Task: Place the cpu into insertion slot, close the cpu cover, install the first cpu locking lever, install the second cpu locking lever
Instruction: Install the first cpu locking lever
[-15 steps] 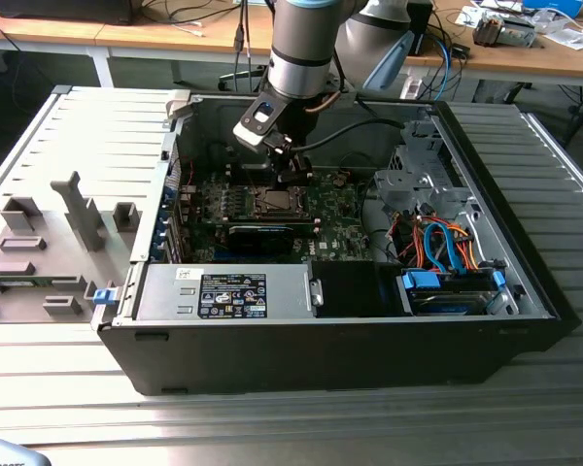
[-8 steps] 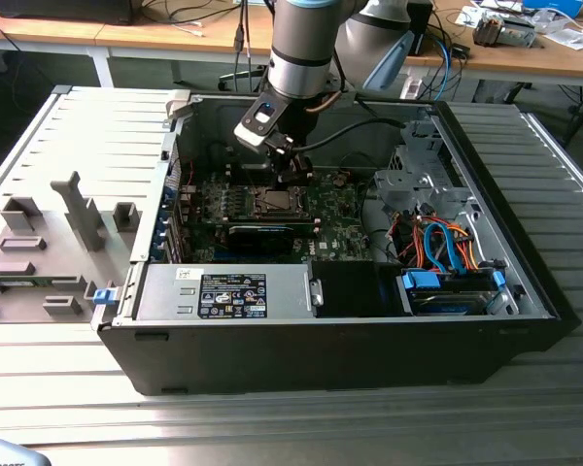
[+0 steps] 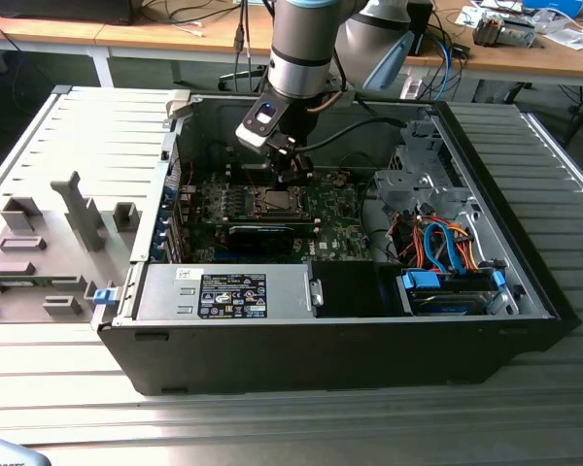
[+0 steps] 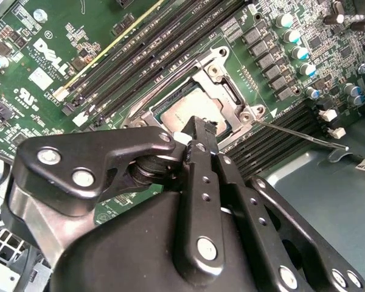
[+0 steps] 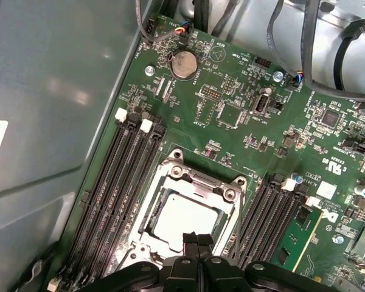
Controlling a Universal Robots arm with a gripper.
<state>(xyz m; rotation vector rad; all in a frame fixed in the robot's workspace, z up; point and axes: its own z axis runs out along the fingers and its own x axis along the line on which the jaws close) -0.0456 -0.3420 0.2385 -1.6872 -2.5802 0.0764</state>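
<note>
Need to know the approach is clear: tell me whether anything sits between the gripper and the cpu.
Nothing visible does. The gripper hangs right over the cpu, which lies in the insertion slot with the cpu cover closed around it. In both wrist views the fingertips come together just above the chip's bare metal face.

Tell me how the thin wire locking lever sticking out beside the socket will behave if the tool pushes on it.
The locking lever looks like a long, thin metal rod, so it will probably flex and spring rather than stay rigid. Its smooth, shiny surface may let the tool slide off. It seems hinged beside the cpu cover, so it should swing, not lift free.
</note>
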